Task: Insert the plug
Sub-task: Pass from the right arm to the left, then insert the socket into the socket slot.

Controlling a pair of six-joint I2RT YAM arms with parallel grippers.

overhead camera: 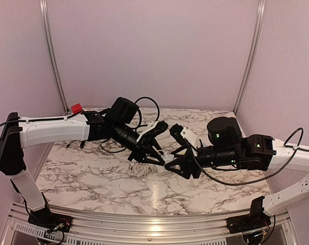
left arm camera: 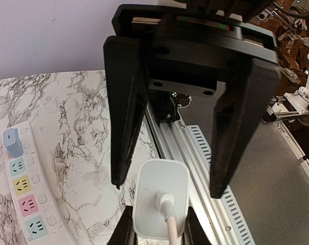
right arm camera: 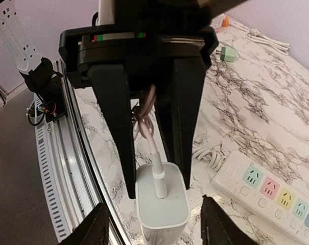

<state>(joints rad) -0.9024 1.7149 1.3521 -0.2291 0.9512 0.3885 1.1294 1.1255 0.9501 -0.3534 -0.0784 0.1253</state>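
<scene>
The plug (left arm camera: 160, 198) is a white square adapter with a white cable. My left gripper (left arm camera: 157, 227) is shut on it, one finger flat on each side. In the right wrist view the plug (right arm camera: 162, 204) hangs in the air between the left gripper's black fingers (right arm camera: 118, 132). My right gripper (right arm camera: 159, 224) is open, its jaws wide on either side of the plug and apart from it. In the top view the left gripper (overhead camera: 150, 148) and right gripper (overhead camera: 178, 162) meet tip to tip above the table's middle. The white power strip (left arm camera: 29, 199) with coloured sockets lies on the marble.
The power strip (right arm camera: 266, 189) also shows in the right wrist view, beside a coiled white cable (right arm camera: 211, 153). A grey-blue plug (left arm camera: 12, 143) sits in the strip's end socket. A small green adapter (right arm camera: 227, 53) lies farther back. The metal rail (left arm camera: 195, 153) runs along the table's near edge.
</scene>
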